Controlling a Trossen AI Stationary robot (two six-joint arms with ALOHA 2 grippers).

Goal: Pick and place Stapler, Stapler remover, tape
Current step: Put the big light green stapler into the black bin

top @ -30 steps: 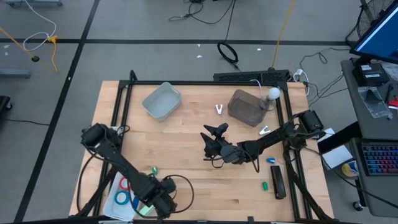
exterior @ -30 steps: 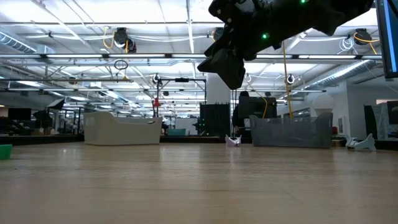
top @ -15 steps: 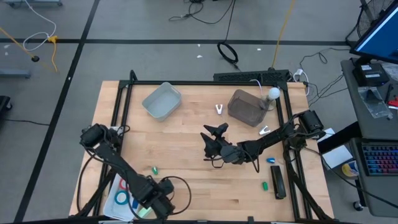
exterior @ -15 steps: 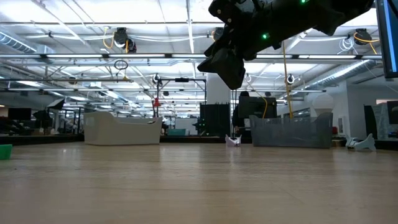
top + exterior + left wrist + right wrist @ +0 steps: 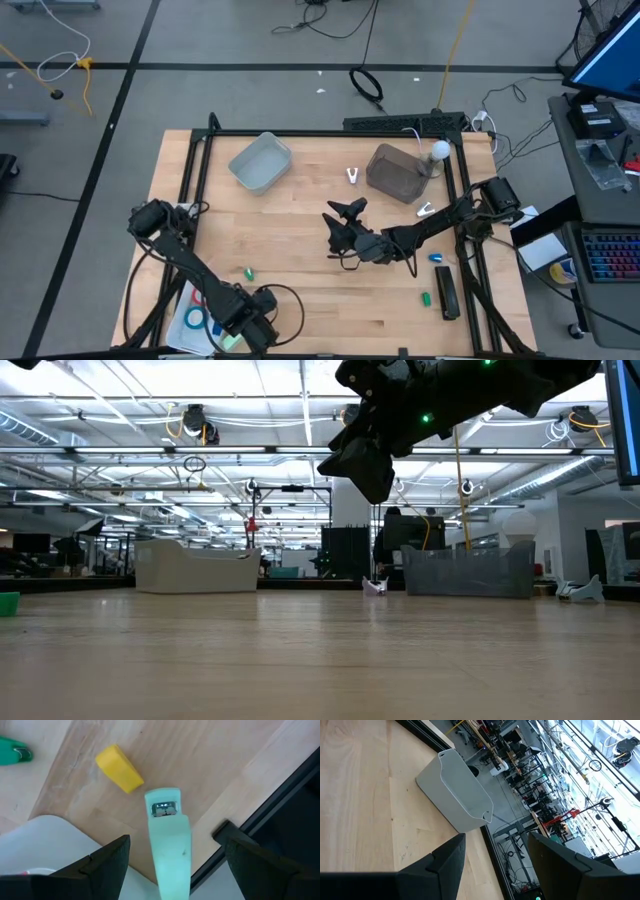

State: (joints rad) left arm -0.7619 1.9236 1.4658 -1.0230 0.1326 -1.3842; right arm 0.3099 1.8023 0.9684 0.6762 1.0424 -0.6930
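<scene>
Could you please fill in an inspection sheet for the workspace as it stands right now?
Surface: wooden table inside a black frame, mostly bare in the middle.
Job's things: mint stapler at the near left edge, between the left fingers; tape rings in a white tray at the near left corner.
Clutter: yellow piece and small green piece near the stapler; white bin and grey bin at the far side; black bar at the right edge.
Grippers: left gripper open, low over the stapler; right gripper open, raised over the middle.
Cables: loops on the floor beyond the table.
Surroundings: monitor and keyboard to the right.
</scene>
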